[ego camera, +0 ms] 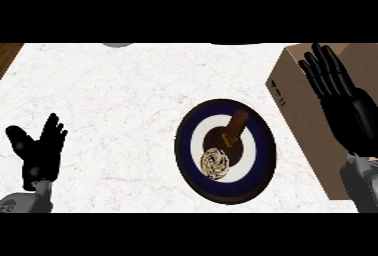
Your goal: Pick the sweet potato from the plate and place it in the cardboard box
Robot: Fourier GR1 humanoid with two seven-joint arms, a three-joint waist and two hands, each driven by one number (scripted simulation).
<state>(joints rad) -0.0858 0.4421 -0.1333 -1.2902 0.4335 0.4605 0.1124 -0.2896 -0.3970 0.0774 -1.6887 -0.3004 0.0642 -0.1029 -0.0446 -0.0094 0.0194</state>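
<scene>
The sweet potato [230, 130] lies on the plate [188, 150], ungrasped; the right hand [339, 90] hovers with fingers straight over the cardboard box [295, 100], the left hand [37, 150] rests open

Dark marks on the cardboard box [295, 95] cannot be read.

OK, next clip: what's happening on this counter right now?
Nothing is being held yet. A sweet potato lies on a dark blue and white plate on the white counter, beside a pale round patterned item. The right robot hand is open, raised over the cardboard box at the right edge. The left robot hand rests open at the lower left. The pick has not begun.
</scene>
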